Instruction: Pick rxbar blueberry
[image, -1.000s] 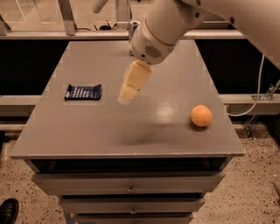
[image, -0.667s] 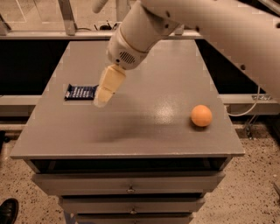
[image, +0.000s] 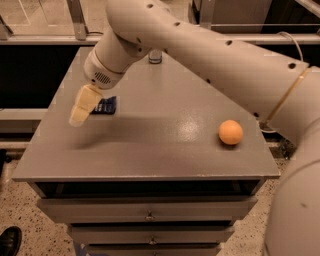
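The rxbar blueberry (image: 108, 105) is a small flat dark blue bar lying on the grey table (image: 150, 145) near its left edge. Its left part is covered by my gripper. My gripper (image: 80, 108) has pale yellowish fingers and hangs from the white arm (image: 210, 55), just above and over the bar's left end. It holds nothing that I can see.
An orange ball (image: 230, 132) lies at the table's right side. The base of an upright can (image: 155, 57) shows at the far edge behind the arm. Drawers (image: 150, 216) sit under the tabletop. A dark shoe (image: 9, 241) is on the floor, bottom left.
The gripper has moved left from the table's middle to over the bar's left end. The arm now crosses more of the view.
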